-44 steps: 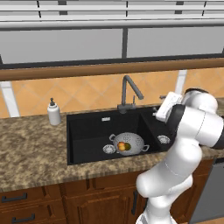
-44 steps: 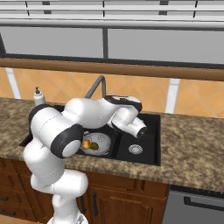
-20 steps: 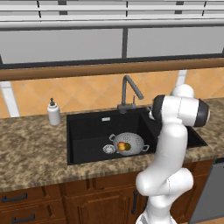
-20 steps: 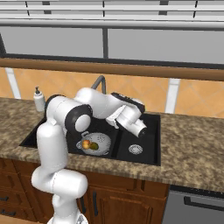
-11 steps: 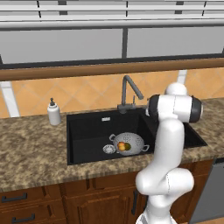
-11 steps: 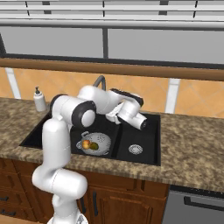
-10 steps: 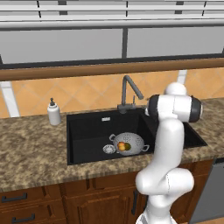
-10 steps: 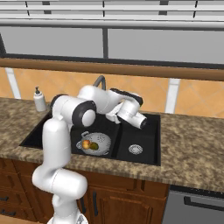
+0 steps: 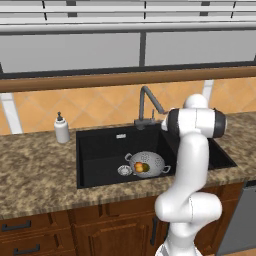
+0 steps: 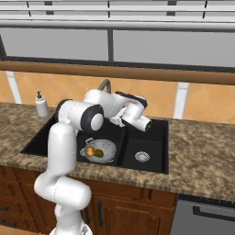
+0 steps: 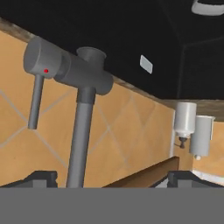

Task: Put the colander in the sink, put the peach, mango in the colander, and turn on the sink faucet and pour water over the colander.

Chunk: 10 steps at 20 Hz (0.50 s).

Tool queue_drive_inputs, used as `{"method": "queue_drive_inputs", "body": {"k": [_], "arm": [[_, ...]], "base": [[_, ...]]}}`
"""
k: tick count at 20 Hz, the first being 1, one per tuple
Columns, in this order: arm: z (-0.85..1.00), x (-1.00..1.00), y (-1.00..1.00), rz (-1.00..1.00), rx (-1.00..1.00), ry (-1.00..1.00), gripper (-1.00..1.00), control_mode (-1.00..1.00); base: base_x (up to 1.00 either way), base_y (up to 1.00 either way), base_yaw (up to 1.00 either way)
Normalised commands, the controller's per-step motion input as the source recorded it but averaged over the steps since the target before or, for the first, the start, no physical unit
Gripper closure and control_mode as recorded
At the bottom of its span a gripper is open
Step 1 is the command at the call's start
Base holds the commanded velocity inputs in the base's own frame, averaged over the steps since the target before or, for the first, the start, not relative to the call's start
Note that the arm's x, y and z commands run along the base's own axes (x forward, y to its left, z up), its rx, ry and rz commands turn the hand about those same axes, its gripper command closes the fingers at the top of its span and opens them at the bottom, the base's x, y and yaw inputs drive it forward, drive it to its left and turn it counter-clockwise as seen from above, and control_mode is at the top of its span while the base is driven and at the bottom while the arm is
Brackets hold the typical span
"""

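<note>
The sink (image 9: 100,150) is a matte black rectangular double basin set into a speckled brown stone counter (image 9: 35,170), with an orange tiled wall (image 9: 100,107) behind it. A round silver drain (image 10: 142,156) sits in the basin that holds no dishes.

The sink faucet (image 9: 146,106) is dark grey with an angular bent spout, standing at the back rim between the basins. From the hand view its body (image 11: 70,70) appears close up, rolled out of level, with a red dot on the barrel and a thin lever beside the main stem.

The colander (image 9: 146,164) — silver-grey, perforated, two small side handles — rests on the floor of the basin nearer the soap bottle, beside that basin's drain. Inside it lie the peach (image 9: 137,166), orange-red, and the mango (image 9: 145,168), greener, touching one another.

A white soap dispenser (image 9: 61,129) stands on the counter, well apart from the faucet.

The gripper (image 11: 111,177) is near the faucet base, jaws spread wide, pinching nothing — the faucet stem stands just ahead between the fingertips. The arm's white forearm partly covers the basin divider in the right base view.
</note>
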Motion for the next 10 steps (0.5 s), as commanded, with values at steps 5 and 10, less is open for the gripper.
{"method": "queue_drive_inputs", "body": {"k": [5, 10], "arm": [[-0.05, 0.27, 0.0, 0.02, 0.04, 0.0, -1.0, -1.0], [-0.18, 0.3, 0.0, 0.01, 0.01, 0.01, -1.0, -1.0]], "base": [[0.0, 0.0, 0.0], [0.0, 0.0, 0.0]]}}
